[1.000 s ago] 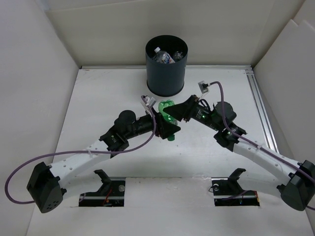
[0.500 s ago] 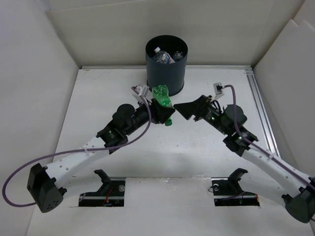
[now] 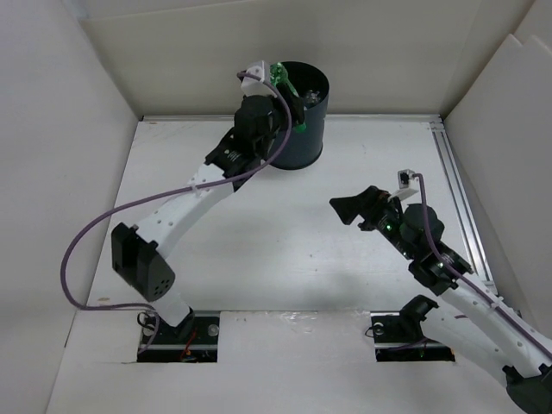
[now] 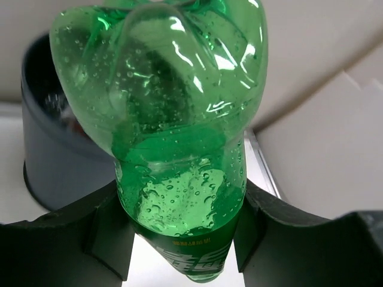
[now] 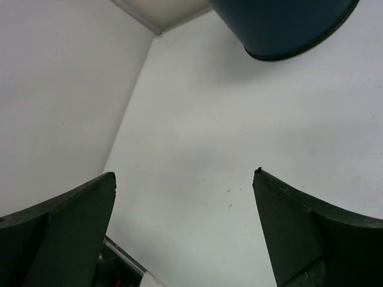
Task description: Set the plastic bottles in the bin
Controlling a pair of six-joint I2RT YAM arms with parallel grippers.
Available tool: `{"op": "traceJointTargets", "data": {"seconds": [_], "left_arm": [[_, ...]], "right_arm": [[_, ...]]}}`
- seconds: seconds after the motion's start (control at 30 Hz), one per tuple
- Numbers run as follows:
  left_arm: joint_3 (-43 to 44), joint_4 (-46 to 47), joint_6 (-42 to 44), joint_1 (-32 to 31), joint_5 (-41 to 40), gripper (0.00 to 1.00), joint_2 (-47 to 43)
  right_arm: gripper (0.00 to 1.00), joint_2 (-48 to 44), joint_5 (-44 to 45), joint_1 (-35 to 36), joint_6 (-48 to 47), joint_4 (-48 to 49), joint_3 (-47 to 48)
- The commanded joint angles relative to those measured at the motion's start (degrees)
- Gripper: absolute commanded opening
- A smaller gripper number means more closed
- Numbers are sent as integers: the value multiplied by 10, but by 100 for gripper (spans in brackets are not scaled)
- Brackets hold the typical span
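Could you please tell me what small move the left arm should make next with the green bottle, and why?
Probably shift it slightly further over the bin before releasing. The left end effector grips the green bottle right at the rim in the top view, and its wrist view shows the bin off to one side, so dropping now might clip the rim.
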Motion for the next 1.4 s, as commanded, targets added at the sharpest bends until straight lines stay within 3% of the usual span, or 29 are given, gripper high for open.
{"op": "traceJointTargets", "data": {"seconds": [0.0, 0.2, 0.4, 0.43, 0.47, 0.5, 0.6, 0.63, 0.8, 0.93, 1.07, 1.13, 1.27, 1.3, 1.37], "left_arm": [[114, 18, 32, 1, -73, 0, 62], [261, 28, 68, 13, -165, 0, 188], [388, 35, 79, 68, -119, 0, 321], [401, 41, 79, 73, -109, 4, 334], [435, 35, 85, 73, -108, 12, 361], [450, 30, 85, 79, -108, 34, 373], [474, 25, 69, 98, -96, 78, 395], [474, 25, 69, 106, -78, 100, 403], [514, 7, 63, 119, -20, 100, 403], [478, -14, 63, 119, 15, 100, 314], [449, -132, 71, 113, 36, 100, 223], [419, -181, 76, 106, 0, 100, 179], [247, -257, 62, 97, -61, 100, 32], [146, -257, 39, 97, -67, 100, -40], [39, -240, 23, 97, -73, 100, -111]], "right_arm": [[100, -7, -33, 3, -17, -17, -11], [100, -36, -46, 37, -22, -66, -11], [100, -112, -40, 62, -27, -125, -16], [100, -121, -31, 62, -27, -151, -16], [100, -140, -31, 62, -27, -161, -16], [100, -149, -31, 62, -27, -168, -16], [100, -169, -21, 62, -41, -199, -16], [100, -176, -21, 62, -47, -209, -16], [100, -176, -9, 62, -68, -243, 2], [100, -149, 33, 62, -80, -254, 15], [100, -99, 86, 62, -113, -278, 67], [100, -77, 115, 62, -118, -306, 111], [100, -45, 140, 67, -130, -346, 171], [100, -39, 140, 67, -130, -356, 182], [100, -39, 155, 67, -136, -379, 208]]}}
